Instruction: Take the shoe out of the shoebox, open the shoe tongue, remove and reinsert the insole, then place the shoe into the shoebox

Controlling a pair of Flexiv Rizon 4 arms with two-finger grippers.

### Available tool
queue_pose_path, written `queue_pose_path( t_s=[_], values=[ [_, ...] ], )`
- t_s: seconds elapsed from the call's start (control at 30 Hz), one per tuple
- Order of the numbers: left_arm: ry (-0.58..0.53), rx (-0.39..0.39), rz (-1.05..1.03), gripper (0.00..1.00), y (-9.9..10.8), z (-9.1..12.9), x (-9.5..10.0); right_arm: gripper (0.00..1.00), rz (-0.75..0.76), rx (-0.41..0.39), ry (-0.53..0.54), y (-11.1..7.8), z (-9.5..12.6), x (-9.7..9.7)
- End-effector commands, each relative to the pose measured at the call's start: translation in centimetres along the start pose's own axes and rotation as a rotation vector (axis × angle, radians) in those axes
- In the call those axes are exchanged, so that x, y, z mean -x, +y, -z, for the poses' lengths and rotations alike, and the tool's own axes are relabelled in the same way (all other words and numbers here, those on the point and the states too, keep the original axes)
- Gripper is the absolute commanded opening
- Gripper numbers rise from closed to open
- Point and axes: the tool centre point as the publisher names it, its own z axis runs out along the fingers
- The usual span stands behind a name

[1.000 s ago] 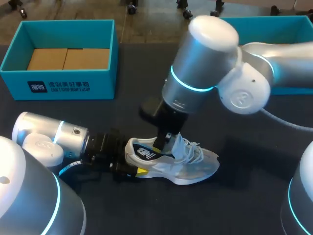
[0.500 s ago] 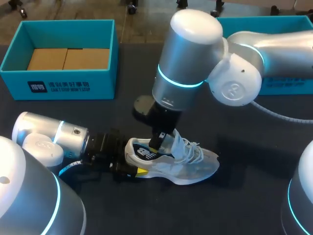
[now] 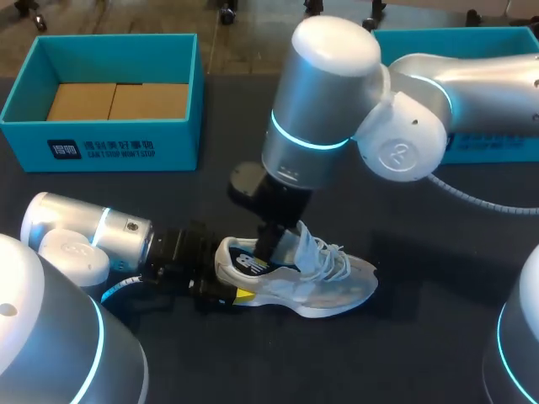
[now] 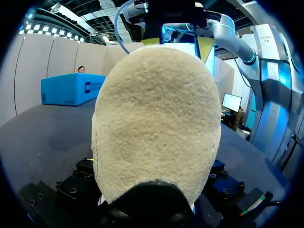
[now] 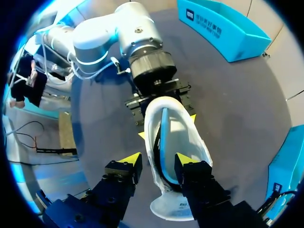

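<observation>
On the dark table (image 3: pixel 421 345), white shoe (image 3: pixel 330 290), heel clamped in left pincer (image 5: pixel 167 126), right pincer (image 5: pixel 156 160) apart above it

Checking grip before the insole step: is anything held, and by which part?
The left gripper holds the shoe by its heel, clamped from both sides. The right gripper holds nothing, open over the shoe's mouth.

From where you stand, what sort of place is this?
Probably a robotics lab or test bench: my left arm and right arm meet at one white shoe on a dark table, with an open teal shoebox behind it.
</observation>
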Motion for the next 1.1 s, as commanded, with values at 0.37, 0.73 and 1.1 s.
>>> queue_pose_path(
  t_s=[0.37, 0.73, 1.1],
  values=[
    [-0.001, 0.001, 0.001, 0.0, 0.2, -0.2, 0.3, 0.12, -0.015, 0.006, 0.115, 0.1, -3.4, 0.9],
    [-0.001, 0.001, 0.001, 0.0, 0.2, -0.2, 0.3, 0.0, 0.108, 0.083, 0.134, -1.6, -0.9, 0.9],
    [-0.001, 0.001, 0.001, 0.0, 0.2, -0.2, 0.3, 0.0, 0.311, 0.149, 0.16, -0.5, 0.0, 1.3]
  ],
)
